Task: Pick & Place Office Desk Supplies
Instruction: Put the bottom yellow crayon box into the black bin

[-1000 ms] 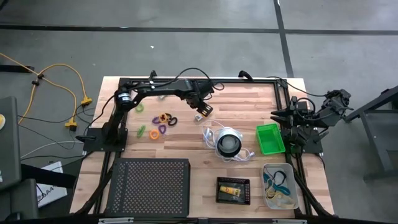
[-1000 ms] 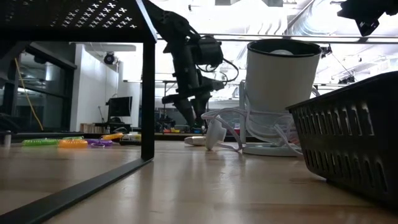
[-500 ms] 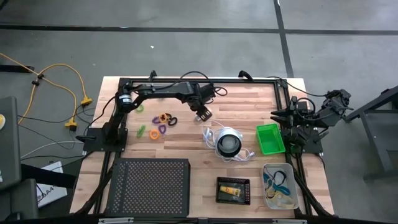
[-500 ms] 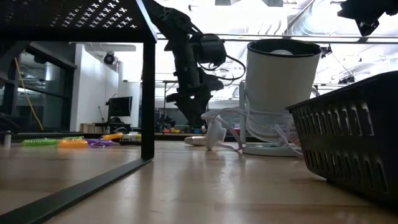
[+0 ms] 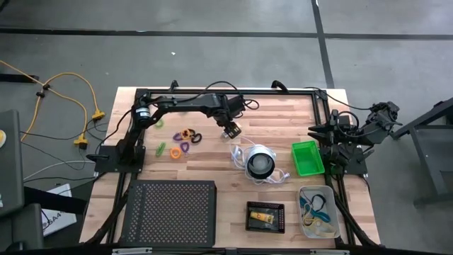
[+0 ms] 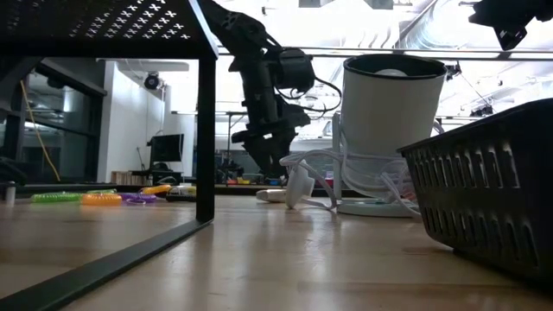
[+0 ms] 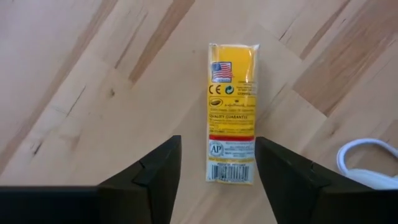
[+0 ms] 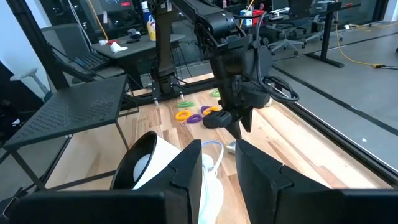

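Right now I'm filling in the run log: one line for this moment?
left end effector: open, over yellow pack on table | right end effector: parked at table edge | pack: not gripped

A tall white cylinder (image 6: 393,130) stood on the wooden table (image 6: 285,259) with its white cord (image 6: 315,173) looped at its base. Beside that cylinder a dark arm reached down, its left gripper (image 6: 266,155) hanging just above the tabletop near the cord, and farther off on that side lay green, orange and purple loops (image 6: 95,197). On the cylinder's other side rose the slotted wall of a black tray (image 6: 488,194)
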Controlling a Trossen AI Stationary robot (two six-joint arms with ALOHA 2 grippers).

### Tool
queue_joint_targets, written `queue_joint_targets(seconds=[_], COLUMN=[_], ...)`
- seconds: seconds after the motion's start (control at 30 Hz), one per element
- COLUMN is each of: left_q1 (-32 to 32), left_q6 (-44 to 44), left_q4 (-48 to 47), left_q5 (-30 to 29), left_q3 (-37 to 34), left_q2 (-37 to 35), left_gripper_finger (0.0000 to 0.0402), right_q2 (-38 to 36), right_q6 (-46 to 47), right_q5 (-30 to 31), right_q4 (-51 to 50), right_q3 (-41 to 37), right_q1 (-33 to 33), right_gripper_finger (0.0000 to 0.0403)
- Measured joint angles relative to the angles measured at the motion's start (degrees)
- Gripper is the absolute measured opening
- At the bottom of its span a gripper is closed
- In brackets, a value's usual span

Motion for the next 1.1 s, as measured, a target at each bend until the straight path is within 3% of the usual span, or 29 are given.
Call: queue_joint_targets(seconds=[0.37,1.1], left_q1=[-0.6,-0.96], left_q6=[-0.1,0.9], left_q4=[1.11,2.5], left_q5=[3.54,3.41], left_q3=[-0.13,-0.07], left_q2=[3.05,5.46], left_gripper_finger=[0.0201,0.0201], right_q2=[-0.02,0.0], right_q6=[-0.02,-0.01], right_q5=[0.02,-0.01], right_q4=[0.02,-0.02], right_q3=[0.0,0.02], right_q1=[-0.02,0.01], right_gripper_finger=[0.0085,0.0085])
